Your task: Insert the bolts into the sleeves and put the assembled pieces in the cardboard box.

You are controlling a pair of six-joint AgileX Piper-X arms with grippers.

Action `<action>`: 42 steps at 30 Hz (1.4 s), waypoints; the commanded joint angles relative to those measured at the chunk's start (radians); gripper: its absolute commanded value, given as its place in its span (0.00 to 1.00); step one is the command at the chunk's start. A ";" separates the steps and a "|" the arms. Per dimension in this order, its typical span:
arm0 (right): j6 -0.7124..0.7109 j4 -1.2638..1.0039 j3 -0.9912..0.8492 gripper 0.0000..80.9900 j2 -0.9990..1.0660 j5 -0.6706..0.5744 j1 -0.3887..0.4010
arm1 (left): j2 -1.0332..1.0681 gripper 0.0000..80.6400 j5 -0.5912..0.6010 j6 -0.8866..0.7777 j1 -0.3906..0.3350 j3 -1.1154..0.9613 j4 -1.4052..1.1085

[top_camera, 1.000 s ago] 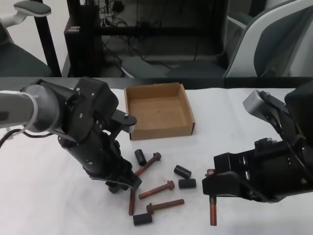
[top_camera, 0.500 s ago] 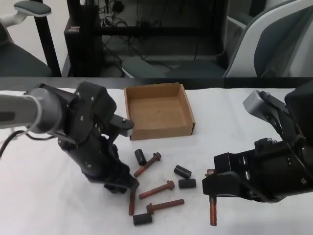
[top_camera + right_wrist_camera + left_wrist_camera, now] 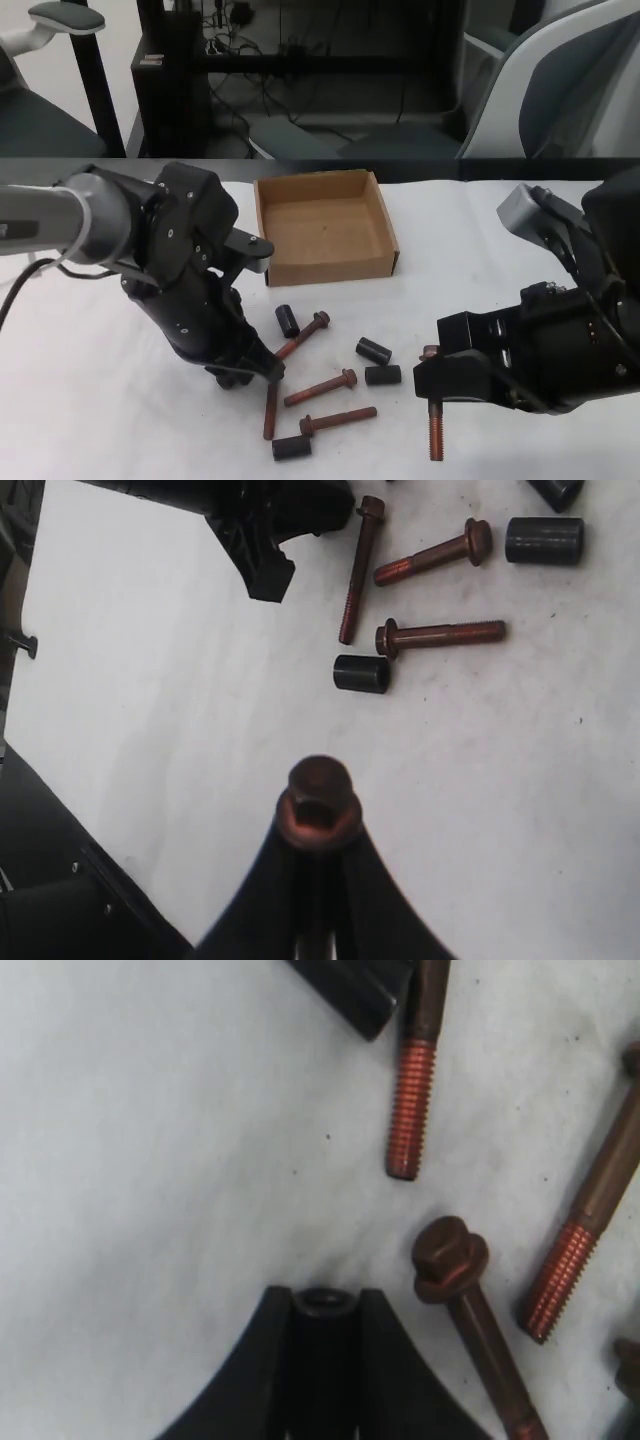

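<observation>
**Bolt and sleeve each gripped; cardboard box at far centre.**
The bolt (image 3: pixel 434 415) hangs threaded end down at the near right, pinched just under its head by the fingers of the right gripper (image 3: pixel 431 370). The left gripper (image 3: pixel 240 375), low over the bench (image 3: pixel 100 400) at left-centre, has its fingers pressed on a black sleeve (image 3: pixel 322 1305). Four loose bolts (image 3: pixel 320 385) and four loose sleeves (image 3: pixel 373 350) lie between the grippers. The cardboard box (image 3: pixel 325 268) stands beyond them.

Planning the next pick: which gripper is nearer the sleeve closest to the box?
Left. The left gripper is close beside that sleeve, toward the robot; the right gripper, holding a bolt, is farther off to its right.
</observation>
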 commanded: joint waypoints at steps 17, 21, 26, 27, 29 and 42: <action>0.031 -0.102 -0.046 0.01 -0.011 -0.009 -0.084 | -0.403 0.02 0.305 0.015 -0.002 0.208 -0.066; 0.031 -0.166 -0.046 0.01 -0.011 -0.009 -0.084 | -0.563 0.02 0.397 -0.065 -0.002 0.334 -0.219; 0.061 -0.278 -0.046 0.01 -0.009 -0.009 -0.079 | -0.684 0.02 0.501 -0.281 -0.002 0.470 -0.510; 0.068 -0.299 -0.046 0.01 -0.006 -0.009 -0.077 | -0.692 0.02 0.517 -0.326 -0.002 0.489 -0.581; 0.076 -0.339 -0.046 0.01 -0.002 -0.005 -0.070 | -0.693 0.02 0.533 -0.387 -0.002 0.513 -0.685; 0.162 -0.643 -0.046 0.01 0.122 -0.051 -0.045 | -0.691 0.02 0.592 -0.473 -0.004 0.528 -0.847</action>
